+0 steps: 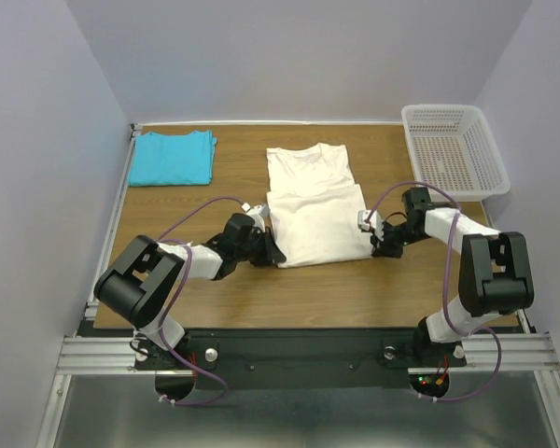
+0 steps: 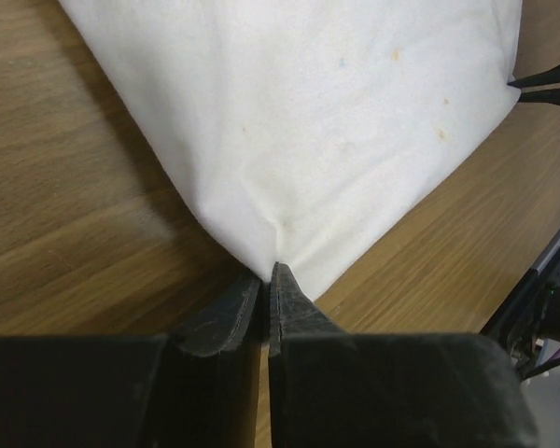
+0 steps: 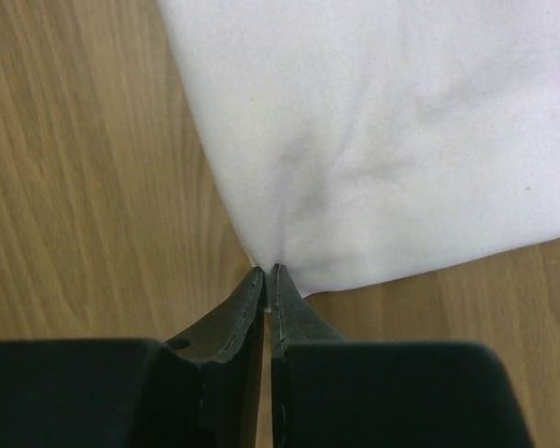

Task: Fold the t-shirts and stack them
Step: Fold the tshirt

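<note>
- Your cream t-shirt (image 1: 313, 210) lies flat in the middle of the counter (image 1: 355, 289). Its collar points to 12 o'clock, and its lower part is doubled up into a wider band towards 6 o'clock.
- Your left claw (image 1: 274, 254) sits at the shirt's 7 o'clock corner. From the left wrist you see both fingertips (image 2: 282, 280) pressed together, with the very tip of that corner pinched between them, so it is clenched on the cream t-shirt.
- Your right claw (image 1: 373, 246) sits at the 5 o'clock corner. The right wrist view shows the same thing: the jaws are closed tight on the point of the cloth, which puckers into small creases just above them.
- Both pinched corners rest low against the wood, and the hem between them lies straight.
- The turquoise t-shirt (image 1: 173, 157) lies folded at 10 o'clock on the counter, well apart from both claws.
- A white perforated basket (image 1: 453, 149) stands at 2 o'clock, partly over the counter's edge.
</note>
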Available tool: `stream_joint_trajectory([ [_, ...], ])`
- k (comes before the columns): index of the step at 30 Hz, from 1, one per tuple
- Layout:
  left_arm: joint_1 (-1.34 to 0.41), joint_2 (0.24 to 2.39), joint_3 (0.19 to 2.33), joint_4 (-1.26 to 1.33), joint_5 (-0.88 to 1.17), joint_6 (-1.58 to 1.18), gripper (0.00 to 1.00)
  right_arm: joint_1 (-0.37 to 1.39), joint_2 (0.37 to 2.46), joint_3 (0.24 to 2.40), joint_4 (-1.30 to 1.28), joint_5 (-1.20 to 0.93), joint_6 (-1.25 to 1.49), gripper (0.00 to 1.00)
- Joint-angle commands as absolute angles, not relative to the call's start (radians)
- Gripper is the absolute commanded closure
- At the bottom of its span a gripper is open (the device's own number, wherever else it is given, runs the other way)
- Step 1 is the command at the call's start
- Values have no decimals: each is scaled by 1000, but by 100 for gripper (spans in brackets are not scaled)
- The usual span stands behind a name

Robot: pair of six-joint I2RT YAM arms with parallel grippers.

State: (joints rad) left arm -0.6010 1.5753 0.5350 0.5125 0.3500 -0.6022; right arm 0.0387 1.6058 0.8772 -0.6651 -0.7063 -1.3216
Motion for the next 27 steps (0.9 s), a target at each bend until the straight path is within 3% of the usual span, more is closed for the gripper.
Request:
stream_joint_trajectory([
  [1,-615,1537,523,457,402,-580,85,32,1499,801,-739,-638,-1371,93],
  [9,-638,1407,480,321,380,-595,69,32,1353,730,-887,-612,-1430,93],
  [12,-640,1295,483,269,332,-600,62,32,1322,742,-897,-621,-1404,76],
  [13,-640,1258,489,253,312,-594,59,31,1316,753,-899,-624,-1367,68],
  [14,-641,1180,506,220,270,-571,57,32,1310,784,-899,-630,-1349,53],
  [17,-641,1041,544,192,221,-458,51,32,1269,840,-902,-675,-1295,42],
  [19,-644,994,563,193,231,-370,40,32,1244,856,-907,-693,-1279,39],
  [27,-675,928,629,151,403,277,38,32,1247,807,-963,-729,-1427,38],
])
